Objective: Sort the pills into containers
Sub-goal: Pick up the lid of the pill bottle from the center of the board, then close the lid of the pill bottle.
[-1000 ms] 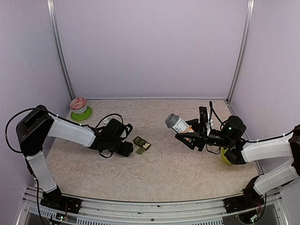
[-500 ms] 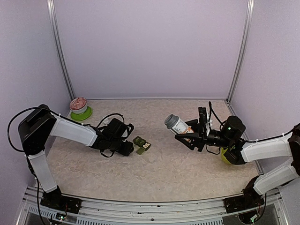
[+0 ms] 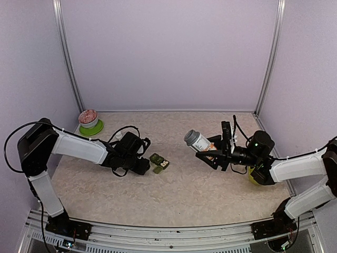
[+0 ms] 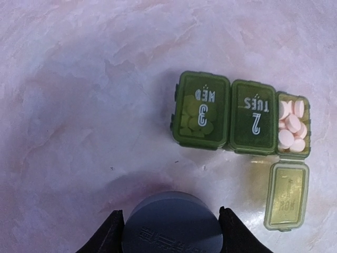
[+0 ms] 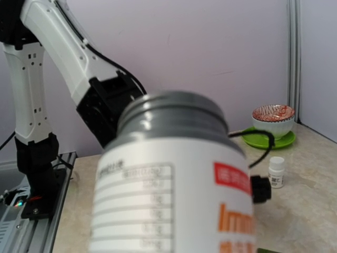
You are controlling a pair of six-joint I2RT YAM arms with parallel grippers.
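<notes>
- Closest to your side, the lime-green bowl (image 3: 254,178) sits on the table (image 3: 184,200) at the right. It's tucked partly under the right arm, so you only see a sliver of it.
- Your left gripper (image 3: 142,167) is down low near the tabletop. Its fingers (image 4: 108,234) press against both sides of a dark round cap (image 4: 171,226), so it's gripping that.
- Just beyond the cap, not touching it, are the containers (image 4: 254,117), flat on the table near the middle.
- On the strip, the "3 WED" and "2 TUES" lids are closed, and round shapes show through the WED one.
- The third compartment is flipped open, with its lid (image 4: 286,195) lying back toward the gripper, and it's full of pink pills (image 4: 292,124).
- Your right gripper (image 3: 209,149) is clamped on a pill bottle (image 3: 196,139) and holds it up off the table, well to the right of the containers. The bottle is tilted with its uncapped threaded mouth pointing toward the left arm.
- Further back there's a small white bottle (image 5: 276,171) standing upright.
- In the far left corner, a red-patterned bowl (image 3: 88,117) sits on a green plate (image 3: 95,128).
</notes>
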